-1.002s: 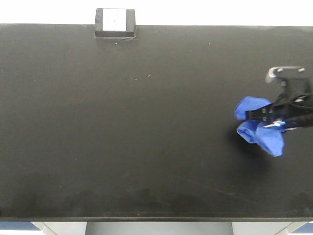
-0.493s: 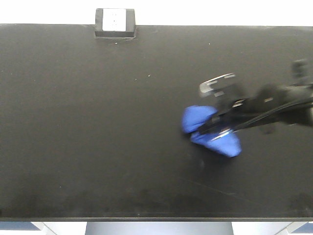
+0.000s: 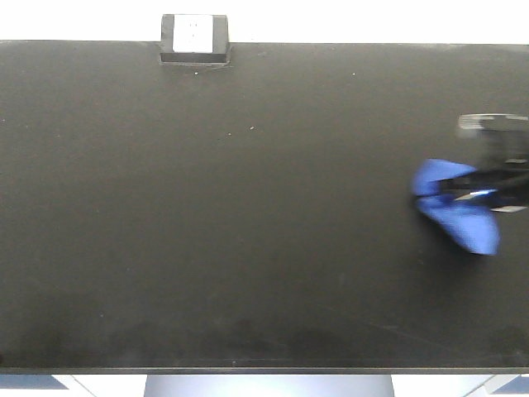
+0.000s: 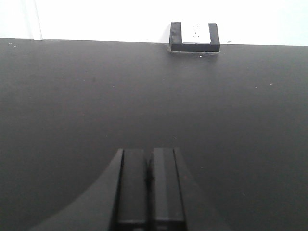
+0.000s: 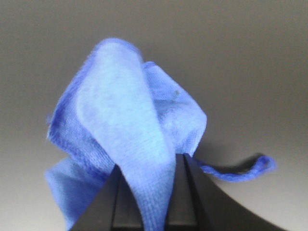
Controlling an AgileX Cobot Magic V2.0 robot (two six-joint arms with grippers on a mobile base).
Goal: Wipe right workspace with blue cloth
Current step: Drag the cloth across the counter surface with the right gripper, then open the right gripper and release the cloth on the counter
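Note:
The blue cloth (image 3: 459,207) lies bunched on the black benchtop (image 3: 248,215) near its right edge, and my right gripper (image 3: 471,195) is shut on it, reaching in from the right. Seen from the right wrist, the blue cloth (image 5: 130,130) fills the middle, a fold of it pinched in my right gripper (image 5: 150,175), with a thin thread tail (image 5: 240,168) trailing right. My left gripper (image 4: 149,163) is shut with nothing in it, hovering over bare benchtop (image 4: 72,106). It does not show in the front view.
A small black socket box with a white face (image 3: 194,39) sits at the bench's back edge, left of centre, and shows as the socket box (image 4: 194,37) in the left wrist view. The bench's front edge (image 3: 264,370) runs along the bottom.
My right gripper and the blue cloth swept left toward mid-bench half a second ago, then came back to the right edge, slightly further right than a second ago.

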